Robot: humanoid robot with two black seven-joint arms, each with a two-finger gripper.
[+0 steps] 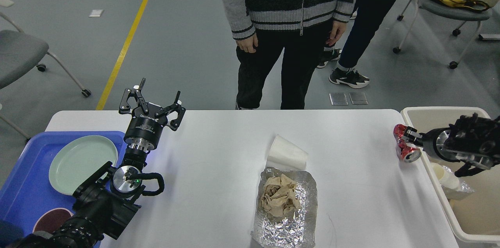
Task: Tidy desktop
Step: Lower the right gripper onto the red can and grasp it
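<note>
Desktop (218, 170), left to right. Tray (23, 197) with plate (83, 163) at the left edge. Left gripper (152, 101): fingers spread wide, empty, over the far left of the top. Centre: cup (287, 153) on its side, touching foil tray (287, 209) of crumpled paper. Right gripper (408, 140): clamped on a red can (404, 148), just left of the bin (441, 113) rim; the bin lies to its right.

Readable text — one faint mark only

The left gripper (155, 99), at about nine o'clock in the head view, carries a line of white lettering on its black body — upside down and too small to read. The crushed red can (404, 148) at three o'clock shows no legible print.
</note>
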